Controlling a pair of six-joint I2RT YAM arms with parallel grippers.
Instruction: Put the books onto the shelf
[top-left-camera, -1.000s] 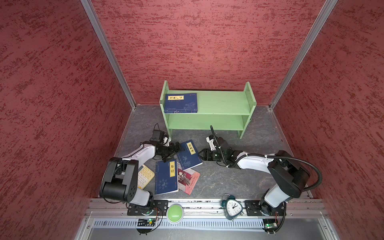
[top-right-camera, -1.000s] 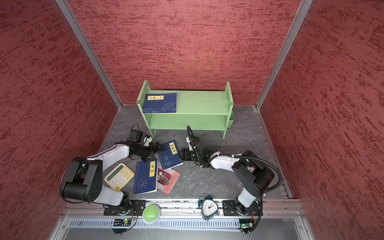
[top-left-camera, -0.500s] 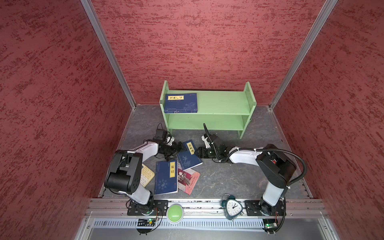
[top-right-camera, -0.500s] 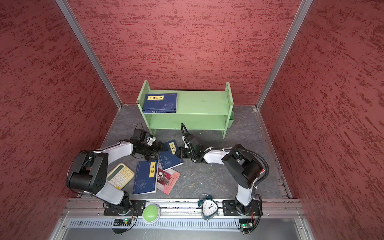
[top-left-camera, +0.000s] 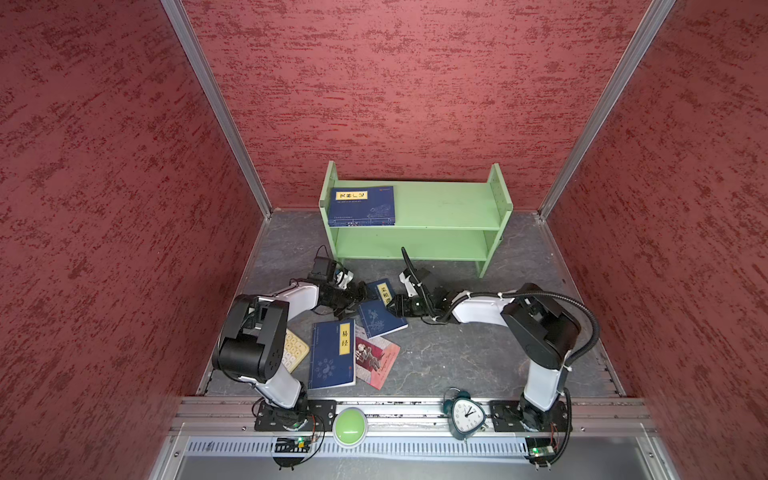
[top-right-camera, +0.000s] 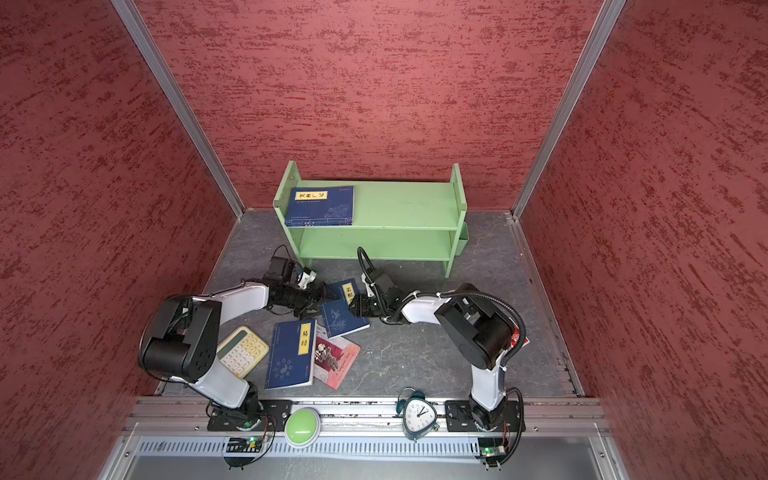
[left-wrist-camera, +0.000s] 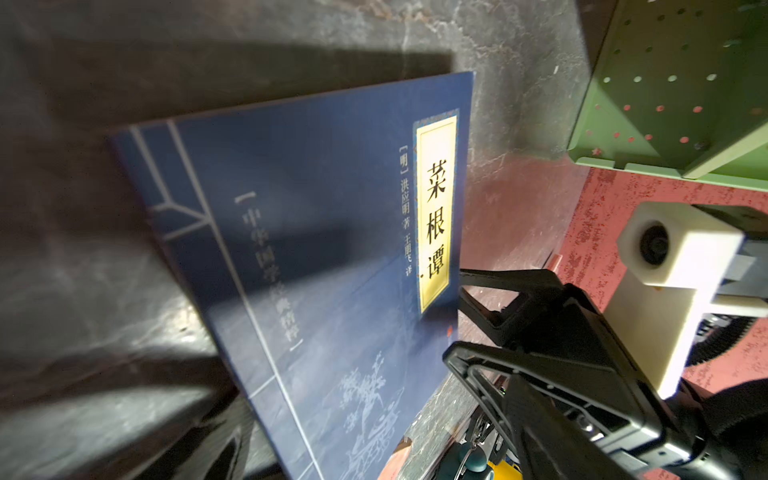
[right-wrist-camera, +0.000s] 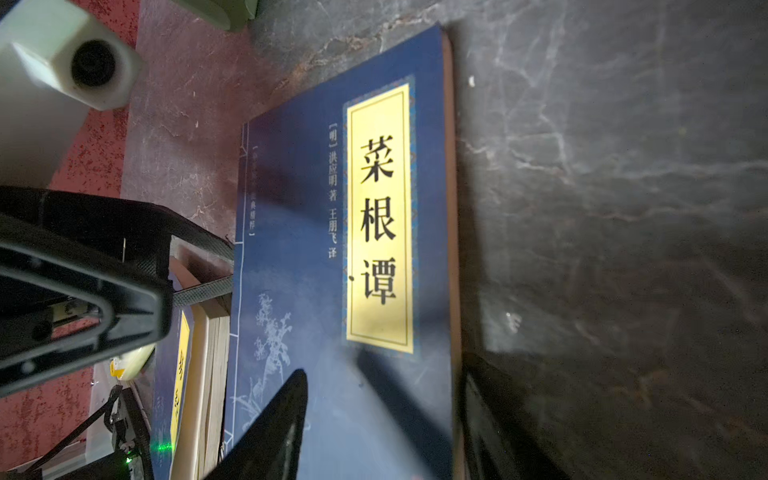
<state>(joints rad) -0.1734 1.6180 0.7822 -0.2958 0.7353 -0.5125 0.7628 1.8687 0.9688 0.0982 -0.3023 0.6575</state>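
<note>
Reaching: the left gripper (top-left-camera: 360, 296) and the right gripper (top-left-camera: 395, 307) are both down low in front of the shelf (top-left-camera: 449, 208), on opposite sides of the same book
Book in the middle: that's the 菜根谭 book (top-left-camera: 380, 319), navy with a yellow title label. It sits on the dark stone-look floor (top-left-camera: 457, 357) just in front of the shelf, turned at an angle. One side looks a bit lifted in the wrist views, but honestly I can't be sure.
Left side: fingers (right-wrist-camera: 160, 307) spread wide at the book's spine edge, and nothing looks pinched
Right side: fingers (right-wrist-camera: 278, 424) roughly halfway apart at the label edge, one over the cover and the other down past the page edge. The gap is way bigger than the book is thick, and I can't tell if either pad touches.
On the shelf: the shelved navy book (top-left-camera: 362, 206) lies flat, cover up, at the left end of the top tier
Also on the floor: the 易经 book (top-left-camera: 332, 357) lies flat nearer the front rail (top-left-camera: 407, 409), one corner right by the 菜根谭 book. The red-pink book (top-left-camera: 378, 359) pokes out from under its right edge.
Other stuff: a cream calculator (top-left-camera: 296, 353) is partly hidden behind the left arm (top-left-camera: 253, 332), and an alarm clock (top-left-camera: 466, 417) and a green button (top-left-camera: 350, 432) sit on the front rail
</note>
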